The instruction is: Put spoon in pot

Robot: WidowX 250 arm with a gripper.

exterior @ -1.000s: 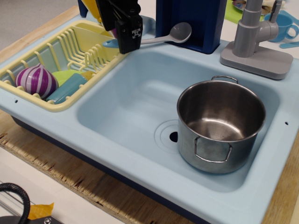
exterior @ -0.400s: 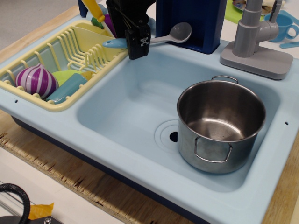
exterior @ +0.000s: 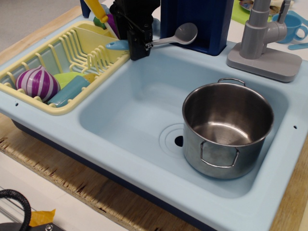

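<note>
Your one view looks down across the toy sink (exterior: pixel 120 120). Against the picture from a second ago, your gripper (exterior: pixel 140 44) has shifted to the right along the back rim, from over the corner of the yellow dish rack (exterior: pixel 29 67) to a spot over the spoon's shaft; against the picture just before this one it sits a touch higher and closer to the shaft. The spoon (exterior: pixel 179 35), the pot (exterior: pixel 226 130) and everything in the rack lie where they lay in both earlier pictures.

The spoon rests on the sink's back rim, in front of the dark blue block (exterior: pixel 197 19). Its long axis runs nearly level, left to right. The round grey bowl points right and a little up, resting against the block; the light blue handle points left, its end over the rack's corner. The middle of the shaft is hidden behind your gripper.

Your gripper's black fingers hang straight down across the shaft. You cannot tell from here whether they have clamped on it or stand loose around it.

The pot stands upright in the right half of the basin, well apart from the spoon, with one wire handle towards you and one behind. The grey tap (exterior: pixel 262 33) rises behind it. A striped purple ball (exterior: pixel 37 83) lies in the rack's near end.
</note>
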